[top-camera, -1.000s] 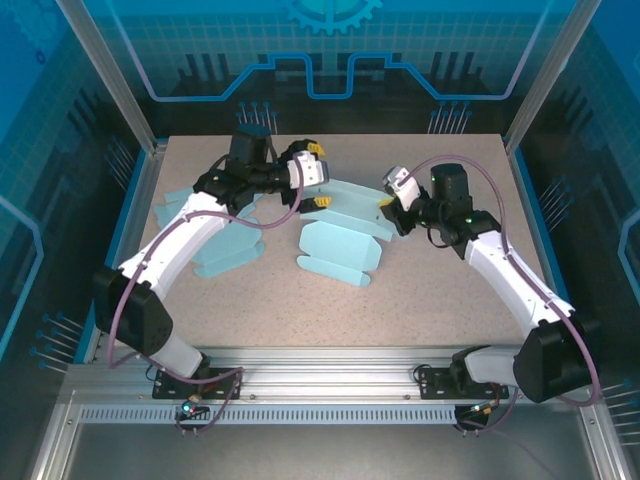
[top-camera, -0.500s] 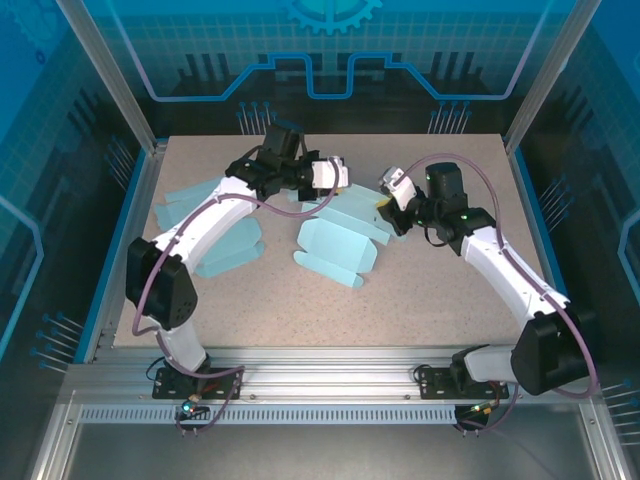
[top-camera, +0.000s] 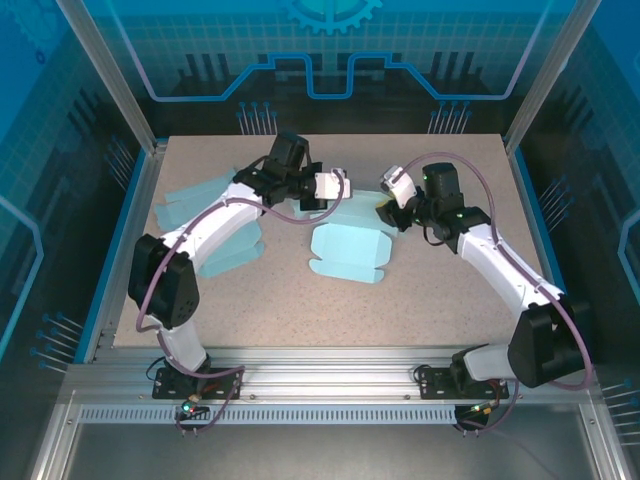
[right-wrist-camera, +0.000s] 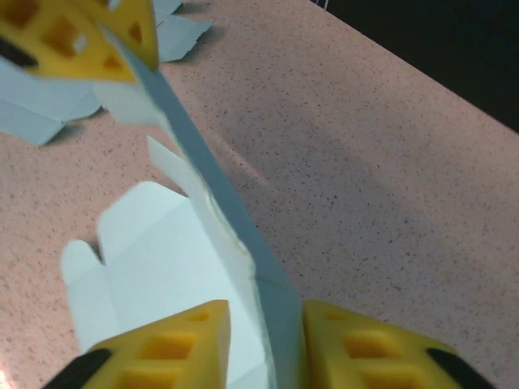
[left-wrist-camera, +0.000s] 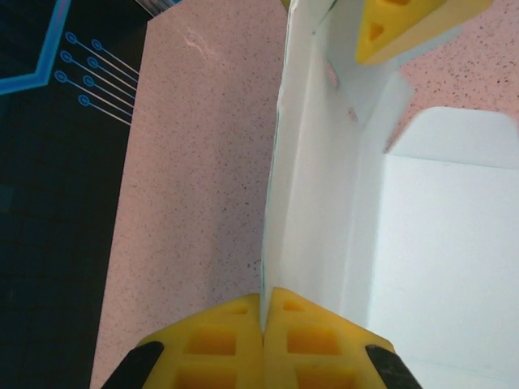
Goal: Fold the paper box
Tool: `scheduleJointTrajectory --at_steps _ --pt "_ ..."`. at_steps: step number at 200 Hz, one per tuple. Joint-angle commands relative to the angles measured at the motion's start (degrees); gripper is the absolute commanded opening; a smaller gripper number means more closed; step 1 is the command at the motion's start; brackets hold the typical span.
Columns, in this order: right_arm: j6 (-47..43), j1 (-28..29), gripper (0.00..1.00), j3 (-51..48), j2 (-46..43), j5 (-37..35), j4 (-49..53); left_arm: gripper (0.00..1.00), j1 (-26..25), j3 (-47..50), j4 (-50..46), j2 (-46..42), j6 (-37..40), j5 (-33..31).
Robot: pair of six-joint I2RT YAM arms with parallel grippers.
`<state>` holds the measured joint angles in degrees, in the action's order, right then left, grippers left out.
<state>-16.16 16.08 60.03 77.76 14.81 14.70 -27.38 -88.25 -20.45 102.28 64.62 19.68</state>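
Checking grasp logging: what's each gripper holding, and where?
Only the left holds the box by its raised far flap: left gripper pinches one end, right gripper is opening around the other.

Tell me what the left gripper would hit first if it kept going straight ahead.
The left gripper is shut on the paper box's raised flap. Straight along that flap, it would probably first meet the right gripper, whose yellow fingers are opening around the far end; depth is unclear.

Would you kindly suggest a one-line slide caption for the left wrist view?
Left fingers pinch a raised wall of the pale blue paper box while right fingers open around its far end.
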Motion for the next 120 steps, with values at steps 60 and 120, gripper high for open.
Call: scheduleJointTrajectory --at_steps 60,120 --pt "18.24 -1.62 0.68 -10.46 -15.62 -6.55 -2.82 0.0 -0.99 7.09 11.49 -0.44 -5.82 -6.8" --pt "26.11 -4.25 0.78 -12.83 -19.14 -9.12 1.7 0.0 -1.13 5.58 8.96 1.56 -7.73 -6.3"
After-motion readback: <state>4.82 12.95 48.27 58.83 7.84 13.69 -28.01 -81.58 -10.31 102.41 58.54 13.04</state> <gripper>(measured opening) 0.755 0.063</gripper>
